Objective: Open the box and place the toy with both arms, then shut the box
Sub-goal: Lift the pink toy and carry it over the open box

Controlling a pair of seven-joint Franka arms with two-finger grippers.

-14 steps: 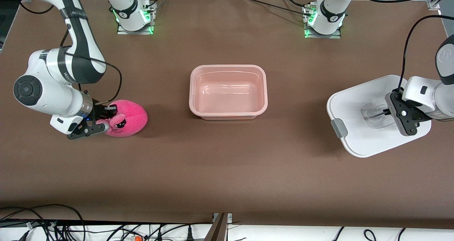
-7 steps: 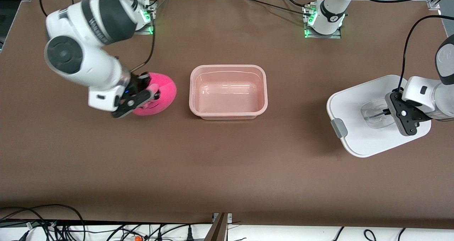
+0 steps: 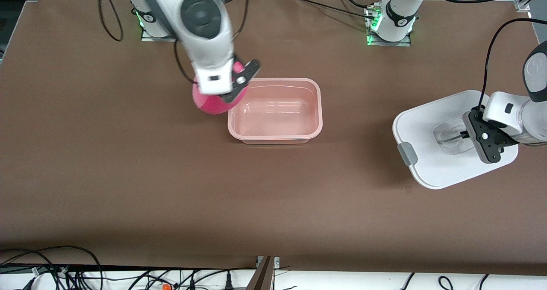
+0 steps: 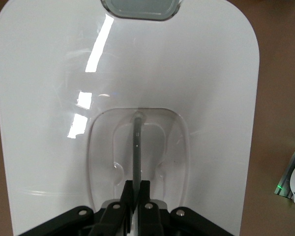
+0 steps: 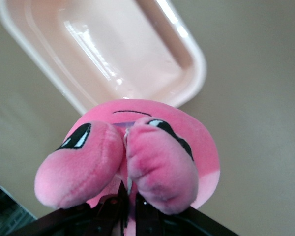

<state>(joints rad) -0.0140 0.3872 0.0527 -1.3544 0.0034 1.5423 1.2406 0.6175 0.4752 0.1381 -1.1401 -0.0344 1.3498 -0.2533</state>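
Observation:
The open pink box (image 3: 317, 106) sits mid-table with nothing in it; it also shows in the right wrist view (image 5: 49, 64). My right gripper (image 3: 239, 81) is shut on the hot-pink plush toy (image 3: 211, 104) and holds it in the air over the box's rim at the right arm's end. In the right wrist view the toy (image 5: 137, 152) bulges round the fingers. The white lid (image 3: 427, 127) is held in the air toward the left arm's end of the table. My left gripper (image 3: 463, 135) is shut on the lid's clear handle (image 4: 136, 147).
A grey clip (image 3: 407, 153) sits on the lid's edge facing the box. Both arm bases (image 3: 389, 25) stand along the table's back edge. Cables hang along the front edge (image 3: 64, 268).
My right gripper has lifted the toy off the table and carried it toward the box, from the right arm's end to the box's rim. The left gripper and lid have barely moved.

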